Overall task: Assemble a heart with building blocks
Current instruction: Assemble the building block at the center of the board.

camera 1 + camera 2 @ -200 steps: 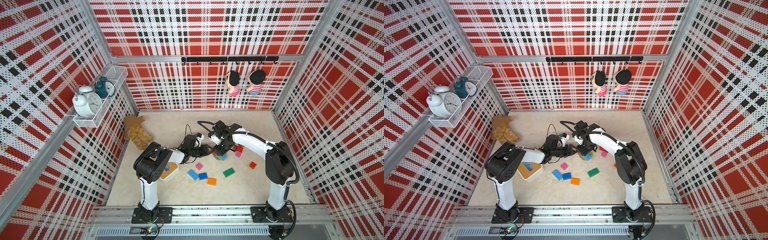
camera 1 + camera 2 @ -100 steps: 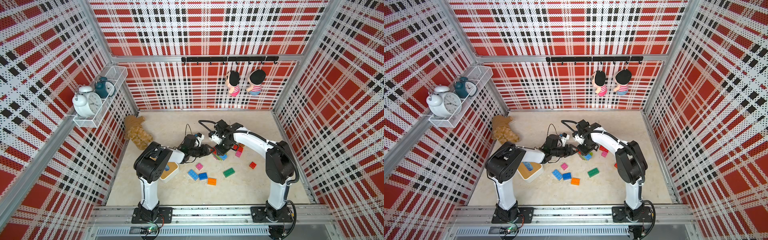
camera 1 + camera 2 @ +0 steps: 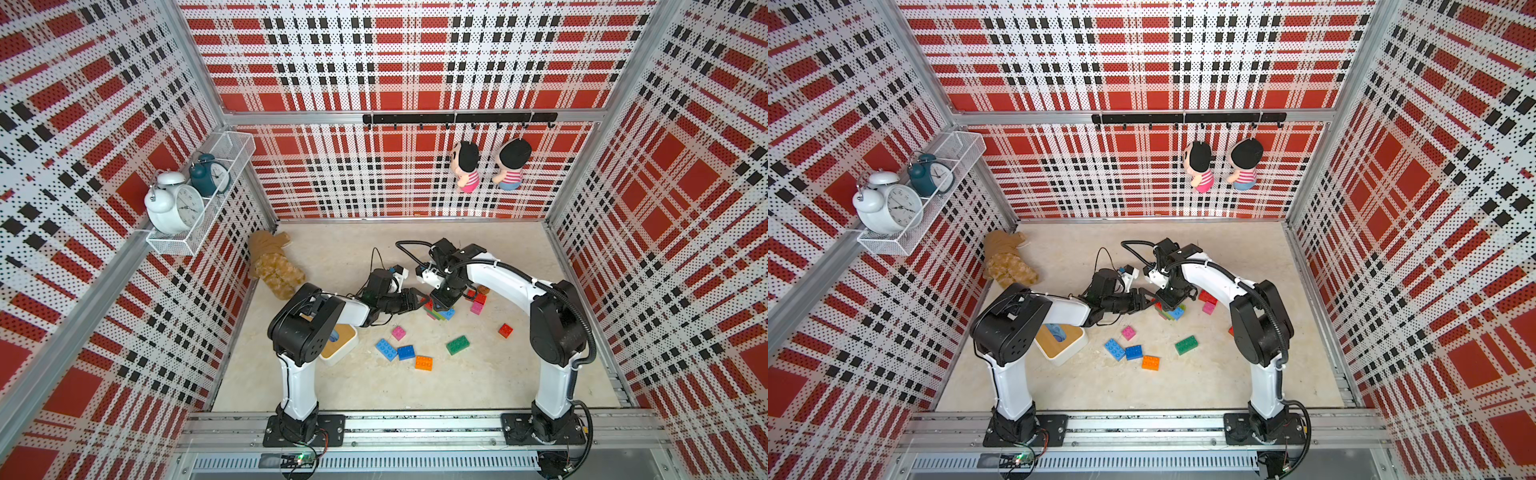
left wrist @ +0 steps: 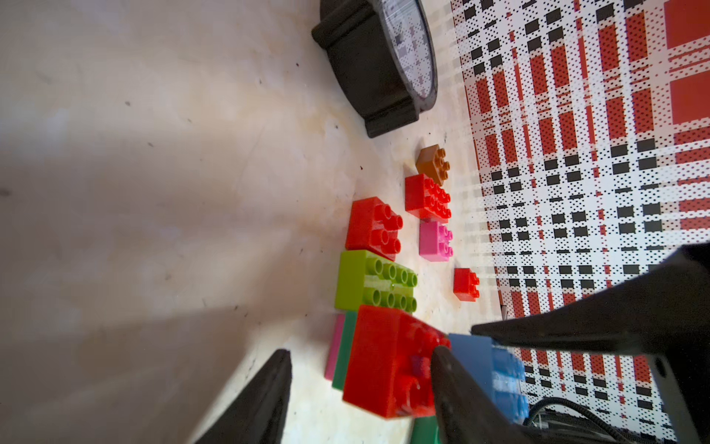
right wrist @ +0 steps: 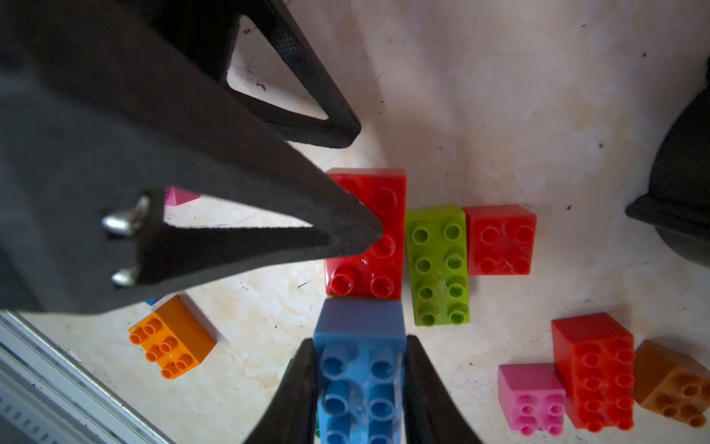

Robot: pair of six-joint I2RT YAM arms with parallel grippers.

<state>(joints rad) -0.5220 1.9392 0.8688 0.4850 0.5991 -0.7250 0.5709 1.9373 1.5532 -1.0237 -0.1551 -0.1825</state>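
Right wrist view: I am keeping the right gripper [image 5: 359,344] clenched on the blue brick [image 5: 361,369] against the red brick [image 5: 369,265]. The left gripper [image 5: 365,182], released, is still bracing it, so seating looks unfinished.

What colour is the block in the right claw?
The block is blue; the right wrist view shows it best.

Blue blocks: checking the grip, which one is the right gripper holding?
The blue block beside the red block, pinched in the right gripper. The light-blue block and dark-blue block lie loose by the orange block.
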